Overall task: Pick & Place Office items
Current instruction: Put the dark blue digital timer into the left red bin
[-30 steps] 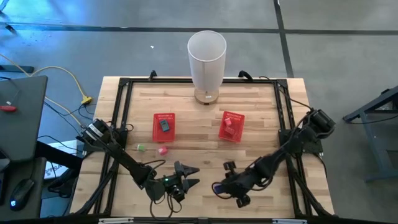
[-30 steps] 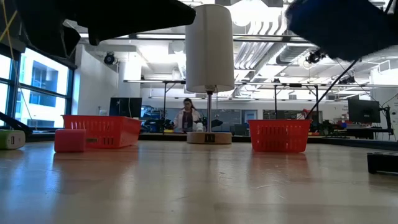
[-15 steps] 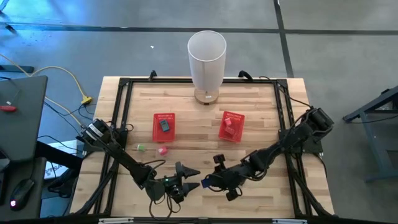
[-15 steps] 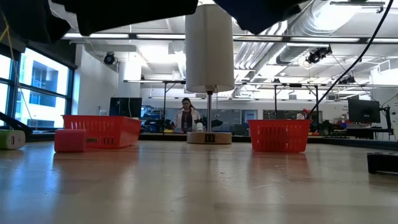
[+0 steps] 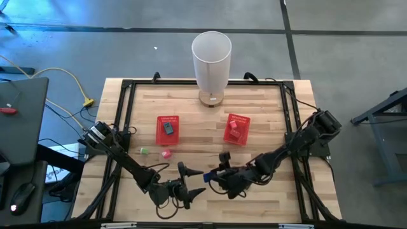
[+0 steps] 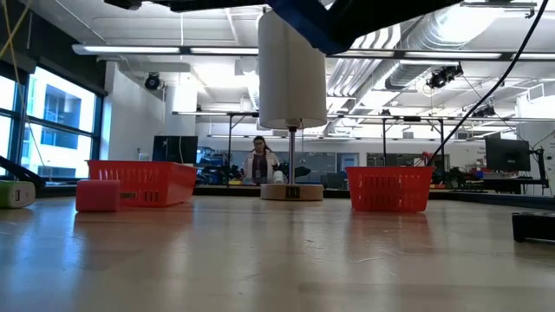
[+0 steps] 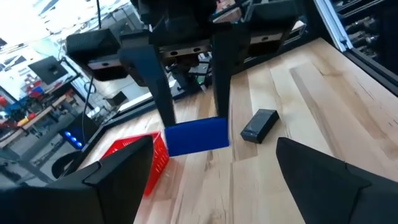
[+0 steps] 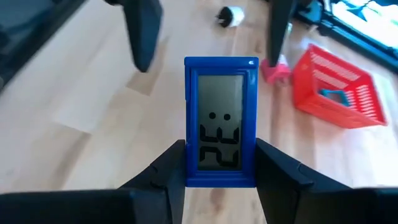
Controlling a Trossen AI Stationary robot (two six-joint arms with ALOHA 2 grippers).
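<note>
My right gripper (image 8: pixel 221 163) is shut on a blue digital clock (image 8: pixel 221 118) with a grey display, near the table's near edge (image 5: pixel 198 177). My left gripper (image 5: pixel 194 182) is open; its fingers (image 7: pixel 112 180) stand wide just short of the clock (image 7: pixel 196 135) without touching it. A pink item (image 5: pixel 166 153) and a green and white one (image 5: pixel 144 151) lie on the table left of centre. A black item (image 7: pixel 260 124) lies on the wood. A teal item (image 8: pixel 333 96) sits in the left red basket (image 5: pixel 168 129). My right gripper pinches the blue clock by the two long edges of its lower end (image 8: pixel 191 171), one finger (image 8: pixel 168 168) on each side. The fingers come slanting down from the table's right. The clock is lifted clear of the table, display toward my wrist camera.
Two red mesh baskets (image 6: pixel 143 182) (image 6: pixel 388 189) stand mid-table; the right one (image 5: pixel 236 129) holds a red item. A tall white cylinder (image 5: pixel 211 57) stands on its base at the far edge. A black frame (image 5: pixel 124 114) borders the table. A person (image 6: pixel 260 163) is far behind.
My right gripper has carried the blue clock from near the table's near edge toward the left and slightly farther, up to my left gripper's fingers. The clock now sits just beyond my left gripper's fingertips.
</note>
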